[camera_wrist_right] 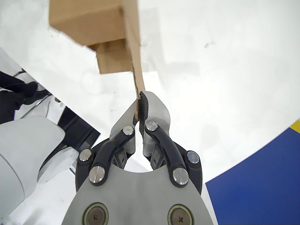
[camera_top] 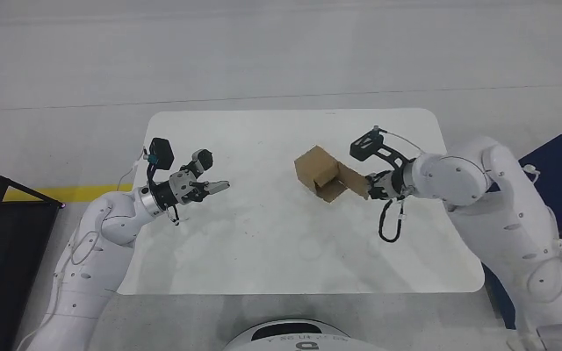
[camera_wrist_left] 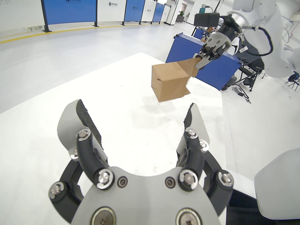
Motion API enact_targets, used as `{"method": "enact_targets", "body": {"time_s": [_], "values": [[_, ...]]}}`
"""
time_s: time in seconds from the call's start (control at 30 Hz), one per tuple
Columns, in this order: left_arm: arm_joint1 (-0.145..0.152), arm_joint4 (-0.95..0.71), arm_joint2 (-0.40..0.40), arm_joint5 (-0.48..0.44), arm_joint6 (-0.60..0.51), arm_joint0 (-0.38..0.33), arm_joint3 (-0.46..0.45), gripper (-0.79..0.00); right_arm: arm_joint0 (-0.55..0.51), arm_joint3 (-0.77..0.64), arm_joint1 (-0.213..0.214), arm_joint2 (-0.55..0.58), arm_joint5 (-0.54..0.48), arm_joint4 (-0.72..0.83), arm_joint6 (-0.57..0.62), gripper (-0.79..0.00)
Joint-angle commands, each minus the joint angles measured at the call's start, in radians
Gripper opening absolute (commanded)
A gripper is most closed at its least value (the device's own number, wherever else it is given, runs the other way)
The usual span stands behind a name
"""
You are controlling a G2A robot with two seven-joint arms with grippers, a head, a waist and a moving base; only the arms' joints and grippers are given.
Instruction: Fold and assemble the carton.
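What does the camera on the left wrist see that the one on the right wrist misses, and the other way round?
Left wrist view alone: the open, empty left claw and the blue partition panels of the hall behind. Right wrist view alone: a close look at the flap pinched edge-on between black pads. Both: the brown cardboard carton, the right claw shut on it, and the white table.

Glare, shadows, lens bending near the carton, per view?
Top view: the brown cardboard carton casts barely any shadow on the white table. Left wrist view: a faint shadow lies under it; the blue barrier panels bow from the wide lens. Right wrist view: the table glares around the flap in the right gripper.
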Motion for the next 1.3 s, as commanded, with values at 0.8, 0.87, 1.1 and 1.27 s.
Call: {"method": "enact_targets", "body": {"time_s": [0.8, 0.87, 1.1, 1.27], "values": [[0.006, 0.087, -0.021, 0.026, -0.029, 0.005, -0.072, 0.000, 0.263, 0.096, 0.130, -0.259, 0.050, 0.319, -0.025, -0.785], [0.009, 0.154, -0.028, 0.034, -0.044, 0.016, -0.123, 0.000, 0.245, 0.140, 0.130, -0.245, -0.004, 0.408, -0.048, -0.785], [0.000, 0.267, 0.051, 0.048, -0.029, 0.001, -0.175, 0.000, 0.260, 0.244, 0.137, -0.224, -0.243, 0.664, -0.001, -0.785], [-0.009, 0.287, 0.110, 0.063, -0.007, -0.023, -0.158, 0.000, 0.300, 0.236, 0.154, -0.329, -0.319, 0.902, -0.076, -0.785]]}}
